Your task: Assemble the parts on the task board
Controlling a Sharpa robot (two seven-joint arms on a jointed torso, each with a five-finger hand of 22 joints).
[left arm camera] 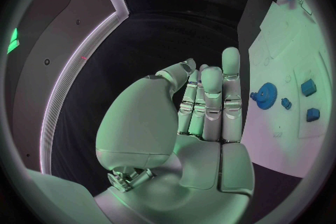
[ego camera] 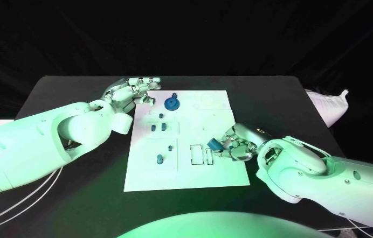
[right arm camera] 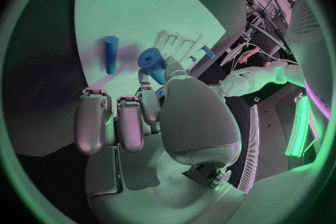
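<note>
The white task board [ego camera: 209, 173] lies in the middle of the black table. My right hand [ego camera: 239, 144] hovers at the board's right edge and pinches a blue part [ego camera: 215, 144]; the right wrist view shows that part [right arm camera: 153, 61] between thumb and fingers of the hand [right arm camera: 147, 117], over the board [right arm camera: 140, 0]. A blue cylinder [right arm camera: 111, 54] lies on the board beside it. My left hand [ego camera: 132, 92] sits at the board's far left corner, fingers straight and holding nothing [left arm camera: 203, 106]. A blue gear [ego camera: 172, 105] [left arm camera: 264, 94] stands on the board near it.
Several small blue parts [ego camera: 160, 159] stand on the board's left half, two of them [left arm camera: 308, 87] [left arm camera: 313, 115] close to the gear. White slotted recesses [ego camera: 200, 154] lie just left of my right hand. A white bag [ego camera: 330, 106] rests off the table's right edge.
</note>
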